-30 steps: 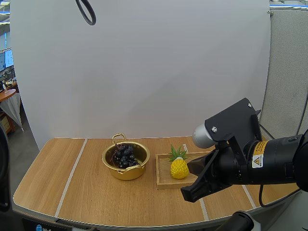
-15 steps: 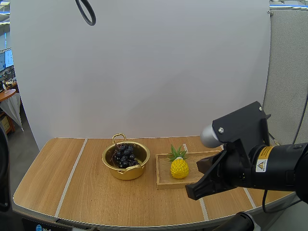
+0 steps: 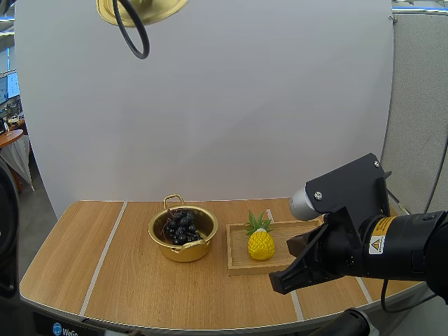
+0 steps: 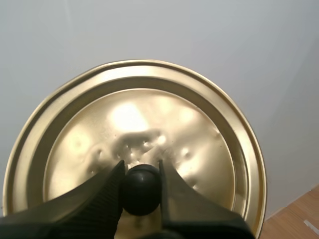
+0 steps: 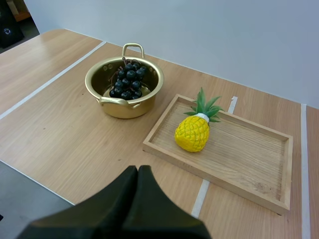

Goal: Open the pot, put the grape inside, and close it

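Note:
A gold pot (image 3: pixel 183 238) (image 5: pixel 124 88) stands uncovered on the table with a dark bunch of grapes (image 3: pixel 180 226) (image 5: pixel 127 79) inside it. Its gold lid (image 3: pixel 143 8) (image 4: pixel 137 144) hangs high above the table's left side, and my left gripper (image 4: pixel 140 186) is shut on the lid's black knob (image 4: pixel 140 189). My right gripper (image 3: pixel 278 283) (image 5: pixel 138 175) hovers over the table's front right, in front of the wooden tray, with its fingers together on nothing.
A wooden tray (image 3: pixel 241 260) (image 5: pixel 259 167) lies right of the pot and carries a yellow toy pineapple (image 3: pixel 260 240) (image 5: pixel 194 130). White lines cross the wooden table (image 3: pixel 91 259).
The lid has come into the top of the high view, held up high. My right arm drew back to the right, then shifted slightly left.

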`<act>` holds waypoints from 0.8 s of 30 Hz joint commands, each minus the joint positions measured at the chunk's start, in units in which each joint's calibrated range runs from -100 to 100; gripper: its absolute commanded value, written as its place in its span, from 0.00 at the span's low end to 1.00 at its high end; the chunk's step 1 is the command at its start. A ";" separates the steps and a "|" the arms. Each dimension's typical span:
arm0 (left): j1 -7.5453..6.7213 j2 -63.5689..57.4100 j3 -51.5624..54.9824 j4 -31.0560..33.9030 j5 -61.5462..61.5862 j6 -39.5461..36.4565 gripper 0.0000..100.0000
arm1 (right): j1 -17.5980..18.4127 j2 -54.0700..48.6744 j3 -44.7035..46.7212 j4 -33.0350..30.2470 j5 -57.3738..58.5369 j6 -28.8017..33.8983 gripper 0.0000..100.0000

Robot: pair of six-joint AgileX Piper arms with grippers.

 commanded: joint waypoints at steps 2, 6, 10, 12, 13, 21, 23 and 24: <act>-0.12 0.24 7.29 -1.28 0.00 -0.90 0.00 | -0.25 -0.45 0.19 -0.61 -1.14 0.05 0.00; -0.12 0.24 14.71 -2.73 0.00 -0.90 0.00 | -0.25 -0.45 0.19 -0.72 -1.15 0.05 0.00; -0.12 0.24 21.78 -4.79 0.00 -0.90 0.00 | -0.25 -0.45 0.19 -1.07 -1.15 0.05 0.00; -0.12 0.24 24.04 -5.24 0.00 -0.90 0.00 | -0.25 -0.45 0.19 -1.30 -1.15 0.05 0.00; -0.12 0.24 25.31 -5.37 0.00 -0.90 0.00 | -0.25 -0.45 0.19 -1.44 -1.15 0.05 0.00; -0.12 2.07 32.82 -5.75 0.00 -0.90 0.00 | -0.25 -0.45 0.19 -1.56 -1.15 0.05 0.00; -0.12 3.43 35.14 -5.61 0.00 -0.90 0.00 | -0.25 -0.45 0.19 -1.56 -1.15 0.05 0.00; -0.12 4.12 36.18 -5.39 0.00 -0.90 0.00 | -0.25 -0.45 0.19 -1.56 -1.15 0.05 0.00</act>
